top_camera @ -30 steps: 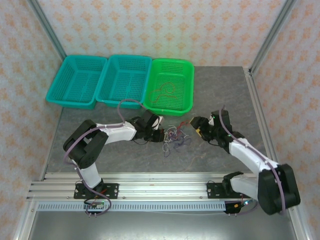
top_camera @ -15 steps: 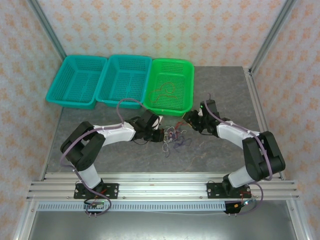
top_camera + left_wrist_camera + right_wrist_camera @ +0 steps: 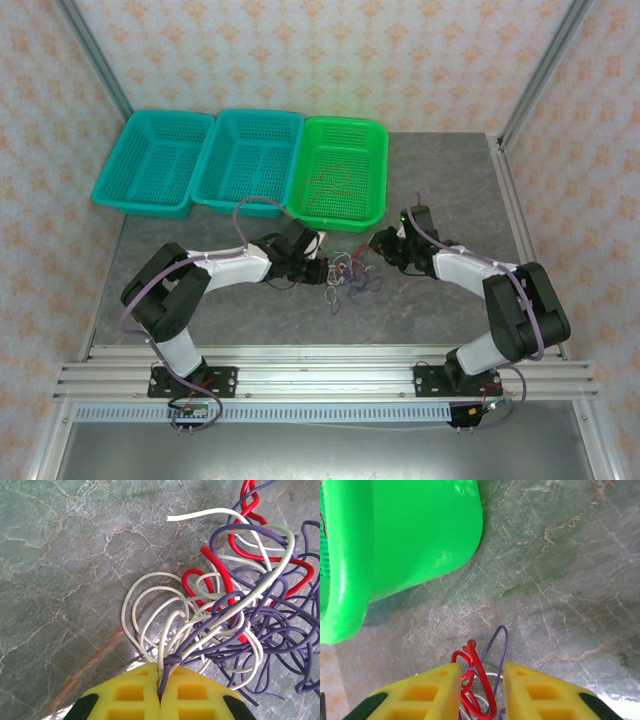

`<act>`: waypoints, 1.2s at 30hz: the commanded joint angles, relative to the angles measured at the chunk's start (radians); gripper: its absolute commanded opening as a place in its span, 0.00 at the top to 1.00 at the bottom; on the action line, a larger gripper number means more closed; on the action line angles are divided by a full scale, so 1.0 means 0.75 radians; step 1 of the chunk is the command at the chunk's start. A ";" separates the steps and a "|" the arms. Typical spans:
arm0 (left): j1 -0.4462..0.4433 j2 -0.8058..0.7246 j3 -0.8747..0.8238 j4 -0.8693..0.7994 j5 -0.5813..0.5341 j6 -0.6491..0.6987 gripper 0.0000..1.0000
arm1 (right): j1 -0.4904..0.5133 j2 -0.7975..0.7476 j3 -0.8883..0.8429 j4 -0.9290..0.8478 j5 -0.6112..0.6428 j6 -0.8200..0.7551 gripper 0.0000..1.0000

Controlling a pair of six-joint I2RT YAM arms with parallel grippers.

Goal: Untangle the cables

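Left wrist view: the cables (image 3: 235, 610) are pinched between the closed pads of the left gripper (image 3: 160, 680), judged to be anchoring the tangle, which is laid just in front of the green basket (image 3: 340, 216). A red loop (image 3: 471, 646) is straddled by the right gripper (image 3: 481, 674), fingers apart. Some strand ends stick out of the knot.

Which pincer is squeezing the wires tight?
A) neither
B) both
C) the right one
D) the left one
D: the left pincer has its yellow fingers pressed together on the cables, while the right pincer stands open with a red loop loose between its fingers.
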 commanded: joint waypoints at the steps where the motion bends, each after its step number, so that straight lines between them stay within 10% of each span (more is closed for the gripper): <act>1: -0.008 -0.055 -0.004 -0.033 -0.059 0.011 1.00 | 0.007 -0.005 0.020 0.053 0.044 0.000 0.93; 7: 0.020 -0.104 -0.045 -0.193 -0.273 -0.003 1.00 | -0.013 -0.356 -0.077 -0.134 0.355 -0.025 1.00; 16: 0.190 -0.185 -0.233 -0.115 -0.175 -0.040 1.00 | -0.494 -1.037 -0.168 -0.609 0.539 0.020 1.00; 22: 0.194 -0.186 -0.205 -0.134 -0.183 -0.021 1.00 | -0.585 -1.080 -0.030 -0.667 0.499 -0.045 1.00; 28: 0.194 -0.389 -0.194 -0.098 -0.154 0.030 0.32 | -0.559 -0.978 0.049 -0.424 0.009 0.050 1.00; 36: 0.197 -0.739 0.054 -0.400 -0.239 0.097 0.21 | -0.343 -0.946 0.190 -0.410 -0.052 -0.003 1.00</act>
